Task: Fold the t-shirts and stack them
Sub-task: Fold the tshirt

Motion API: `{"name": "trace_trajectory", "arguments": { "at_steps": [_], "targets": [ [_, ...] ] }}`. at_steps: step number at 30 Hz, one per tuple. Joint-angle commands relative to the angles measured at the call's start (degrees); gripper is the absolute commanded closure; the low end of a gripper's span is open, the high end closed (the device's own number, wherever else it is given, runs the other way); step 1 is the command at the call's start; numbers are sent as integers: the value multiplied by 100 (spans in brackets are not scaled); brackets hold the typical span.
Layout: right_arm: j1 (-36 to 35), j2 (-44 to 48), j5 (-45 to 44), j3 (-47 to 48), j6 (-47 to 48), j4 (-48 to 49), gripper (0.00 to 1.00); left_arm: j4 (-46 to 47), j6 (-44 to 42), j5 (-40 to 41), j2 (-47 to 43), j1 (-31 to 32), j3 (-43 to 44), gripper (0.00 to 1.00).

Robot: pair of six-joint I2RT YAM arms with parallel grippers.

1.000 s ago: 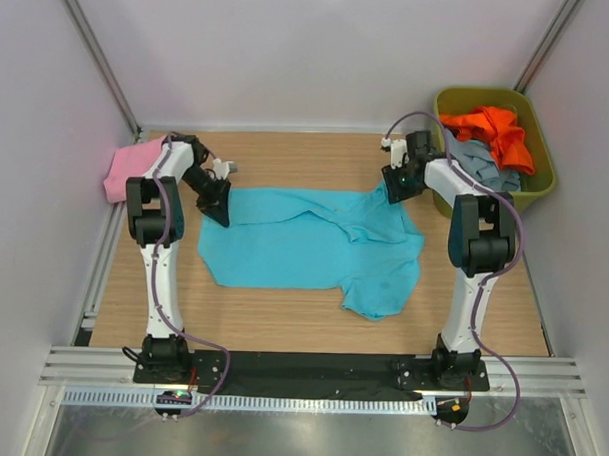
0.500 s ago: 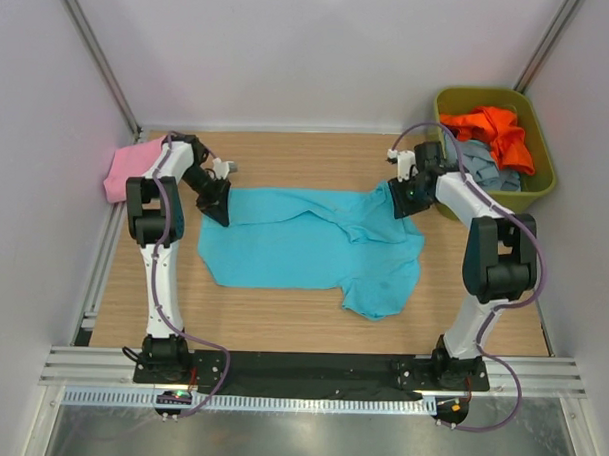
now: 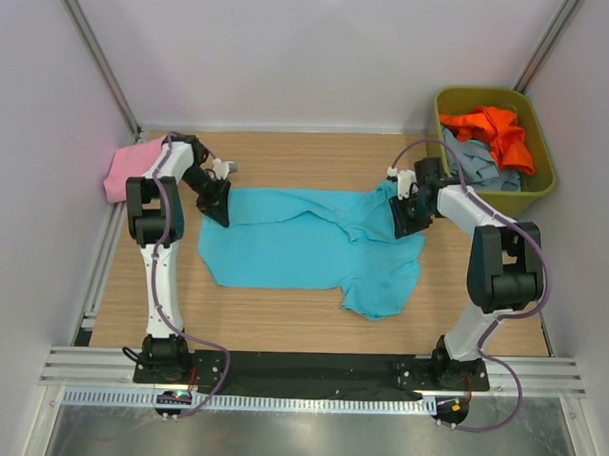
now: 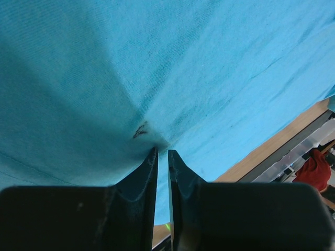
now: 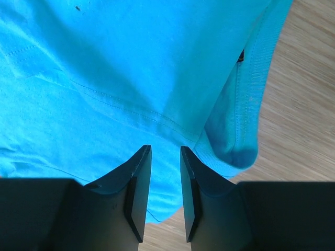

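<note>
A large turquoise t-shirt [image 3: 304,243] lies spread and partly rumpled on the wooden table. My left gripper [image 3: 221,213] is at its far left corner. In the left wrist view the left gripper [image 4: 162,151] is shut on a pucker of the turquoise cloth [image 4: 183,63]. My right gripper [image 3: 403,226] is over the shirt's far right edge. In the right wrist view the right gripper [image 5: 165,149] stands narrowly open just above the cloth [image 5: 104,63], beside the ribbed collar [image 5: 250,99]. A pink t-shirt [image 3: 126,169] lies at the far left.
An olive-green bin [image 3: 543,156] at the far right holds an orange t-shirt [image 3: 493,130] and a grey-blue one [image 3: 482,166]. White walls enclose the table [image 3: 281,317] on three sides. A metal rail [image 3: 299,373] runs along the near edge.
My right gripper moved toward the near side along the shirt's right part, staying about as low. The left gripper and the shirt's left side have not moved.
</note>
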State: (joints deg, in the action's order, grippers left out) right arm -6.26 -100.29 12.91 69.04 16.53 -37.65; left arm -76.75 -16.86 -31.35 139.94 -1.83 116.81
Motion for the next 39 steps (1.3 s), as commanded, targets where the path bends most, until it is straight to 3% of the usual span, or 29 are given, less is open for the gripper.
{"name": "trace_trajectory", "arguments": {
  "at_steps": [1,8,30,35,39],
  "targets": [
    [11,-26,98,-4,60,117,66,37,25,-55,-327,-2,-97,86],
    [11,-70,19,-74,148,161,66,222,52,-64,-538,7,-475,86],
    [116,-219,-254,-206,271,407,64,99,87,-125,-344,7,-176,86],
    [116,-272,-192,-145,263,425,71,125,104,-125,-344,7,-212,86],
    [116,-167,-218,-110,236,390,91,134,87,-143,-362,7,-238,86]
  ]
}}
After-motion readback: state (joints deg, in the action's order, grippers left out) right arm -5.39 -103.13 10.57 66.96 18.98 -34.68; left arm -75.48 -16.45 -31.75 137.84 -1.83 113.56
